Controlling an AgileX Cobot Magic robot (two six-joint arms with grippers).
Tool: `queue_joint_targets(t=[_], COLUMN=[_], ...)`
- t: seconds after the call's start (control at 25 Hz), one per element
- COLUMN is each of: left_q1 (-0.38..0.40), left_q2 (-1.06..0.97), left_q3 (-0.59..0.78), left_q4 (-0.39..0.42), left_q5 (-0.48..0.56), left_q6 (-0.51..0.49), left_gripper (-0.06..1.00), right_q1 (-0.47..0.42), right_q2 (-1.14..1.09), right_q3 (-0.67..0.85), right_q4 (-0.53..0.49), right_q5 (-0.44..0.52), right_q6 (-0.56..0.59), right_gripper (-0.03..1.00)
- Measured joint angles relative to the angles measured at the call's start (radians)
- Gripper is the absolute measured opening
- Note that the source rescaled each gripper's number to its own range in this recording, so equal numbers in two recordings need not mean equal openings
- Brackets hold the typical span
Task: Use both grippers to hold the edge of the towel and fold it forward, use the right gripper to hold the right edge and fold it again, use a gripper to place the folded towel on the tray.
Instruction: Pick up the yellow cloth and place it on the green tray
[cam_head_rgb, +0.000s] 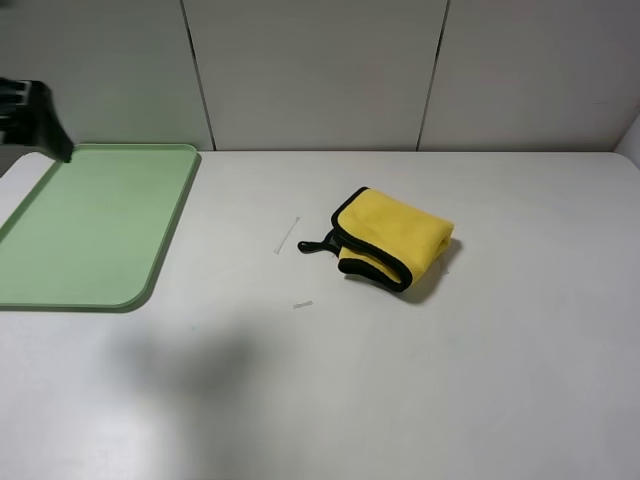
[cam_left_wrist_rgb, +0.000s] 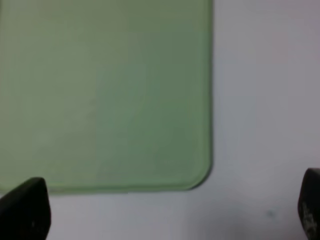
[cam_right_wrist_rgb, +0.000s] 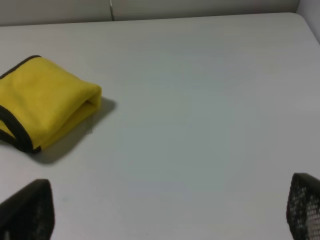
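bright yellow plush towel (cam_head_rgb: 392, 240): black-trimmed, folded into a small bundle, lying just right of frame centre | pale green rectangular plastic tray (cam_head_rgb: 95, 225): flat, low-rimmed, far left, well apart

1. Left gripper (cam_left_wrist_rgb: 167, 214): jaws spread wide, holding nothing, well apart from the towel (cam_head_rgb: 392, 240).
2. Right gripper (cam_right_wrist_rgb: 165, 212): jaws spread wide, holding nothing, well apart from the towel.

Open tabletop (cam_head_rgb: 450, 380) on every side of folded towel (cam_head_rgb: 392, 240), tray (cam_head_rgb: 90, 230) well apart, wall (cam_head_rgb: 320, 70) behind
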Motion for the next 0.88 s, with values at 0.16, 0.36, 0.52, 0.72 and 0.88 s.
queue_joint_targets(t=[0.16, 0.36, 0.52, 0.72, 0.88], left_q1=[-0.118, -0.257, -0.364, -0.474, -0.531], left_q2=[0.142, 0.296, 0.407, 0.512, 0.582], left_q3=[-0.071, -0.154, -0.201, -0.226, -0.236], left_q4=[-0.001, -0.002, -0.005, -0.010, -0.016], left_q5=[-0.049, -0.114, -0.168, -0.236, -0.290], left_q6=[-0.017, -0.074, -0.103, -0.150, -0.210], left_gripper=[1.00, 0.99, 0.99, 0.99, 0.99], right_q1=[0.000, 0.000, 0.000, 0.000, 0.000], right_q2=[0.000, 0.000, 0.000, 0.000, 0.000], right_q3=[0.000, 0.000, 0.000, 0.000, 0.000], right_q4=[0.000, 0.000, 0.000, 0.000, 0.000], right_q5=[0.000, 0.000, 0.000, 0.000, 0.000], right_q6=[0.000, 0.000, 0.000, 0.000, 0.000], right_gripper=[1.00, 1.00, 1.00, 1.00, 1.00])
